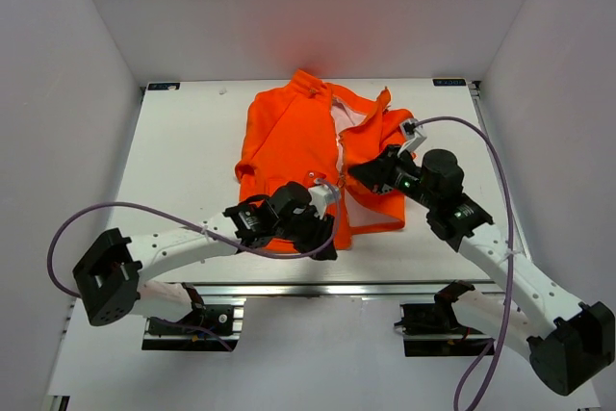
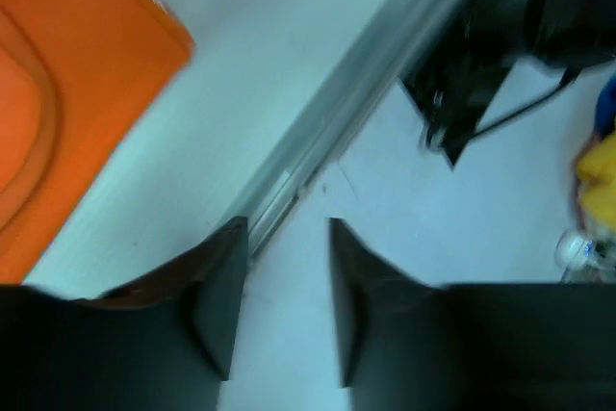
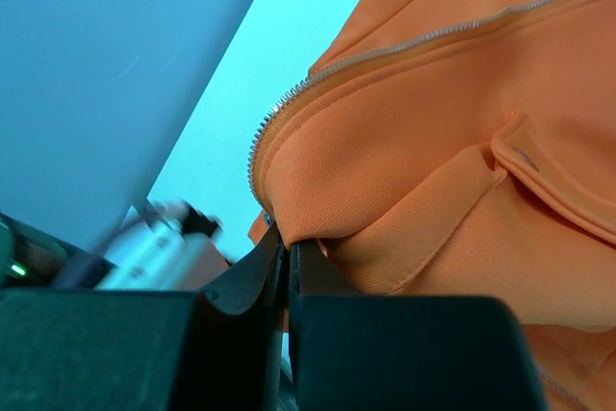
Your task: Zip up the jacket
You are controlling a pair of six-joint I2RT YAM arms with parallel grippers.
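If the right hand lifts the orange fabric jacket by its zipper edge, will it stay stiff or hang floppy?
Probably floppy: the bright orange fabric jacket folds and bulges where the right hand pinches it. Likely light, since the cloth looks thin. The part lying flat would probably drag.

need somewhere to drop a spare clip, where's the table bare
Widest bare table lies between the jacket and the left edge. A smaller patch sits right of the jacket, at the far right corner. Crowded: the jacket's near hem, where the left hand and right hand work.
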